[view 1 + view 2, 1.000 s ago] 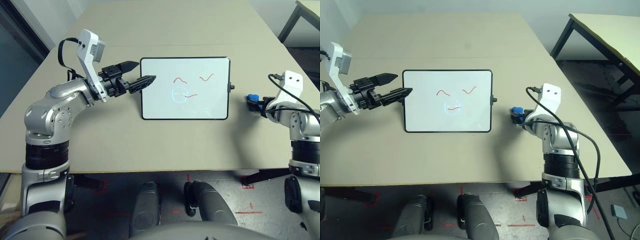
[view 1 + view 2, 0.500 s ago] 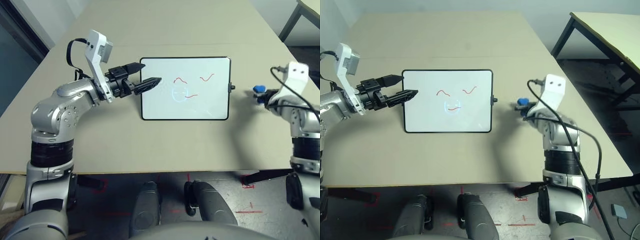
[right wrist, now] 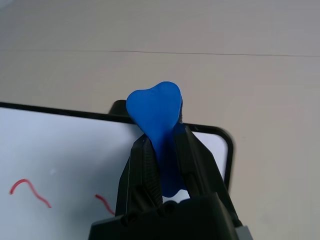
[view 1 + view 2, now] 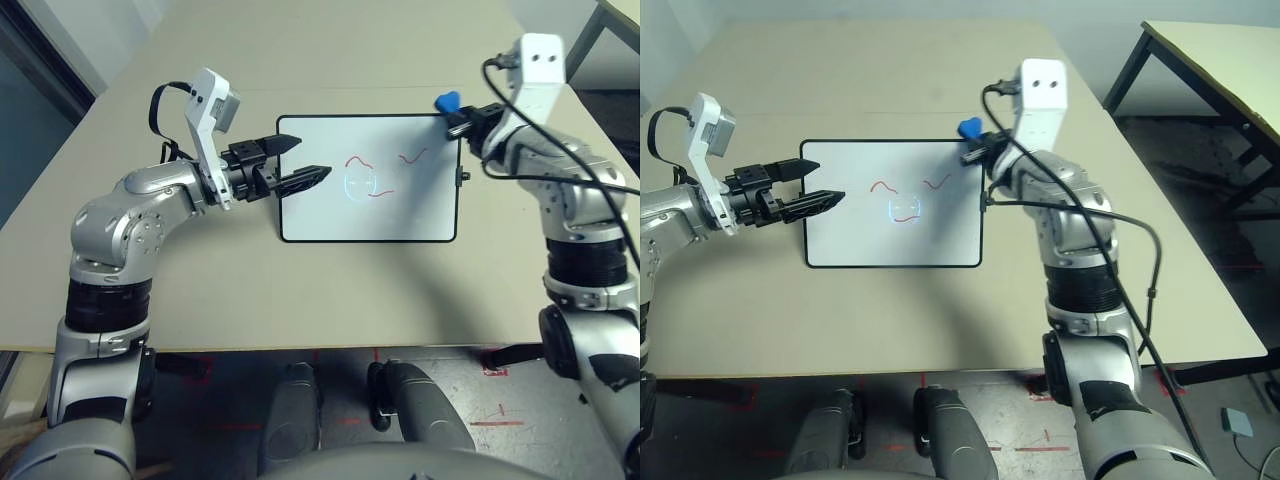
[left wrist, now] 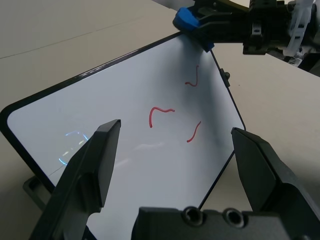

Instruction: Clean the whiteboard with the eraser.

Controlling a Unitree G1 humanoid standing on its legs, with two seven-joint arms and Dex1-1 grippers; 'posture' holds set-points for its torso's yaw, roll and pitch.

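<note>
From the head camera, the whiteboard (image 4: 368, 178) is propped up at a tilt in the middle of the tan table (image 4: 300, 290). Its thin black frame runs all the way round, and a small black knob (image 4: 464, 176) sticks out on its right edge. Two red squiggles (image 4: 360, 160) sit in the top half and a third just below the middle, near a pale round glare. The left gripper (image 4: 300, 160) hangs over the board's left edge with its two black fingers spread apart and nothing between them. The right gripper (image 4: 462, 120) is up over the board's far right corner, pinching the eraser (image 4: 447, 101), which pokes out as a small blue lump. There is lots of bare table in front of the board, behind it and on both sides.

In the left wrist view, the two spread fingers (image 5: 95, 165) stand wide, with the white board showing between them. The red squiggles lie past them, and the blue eraser (image 5: 189, 19) sits in the other gripper at the board's far corner.

In the right wrist view, the fingers (image 3: 142, 172) are pressed tight on the blue eraser (image 3: 155, 110), which is squeezed thin in the middle and bulges above them. Below it are the board's rounded corner and black frame, with bare table beyond.
</note>
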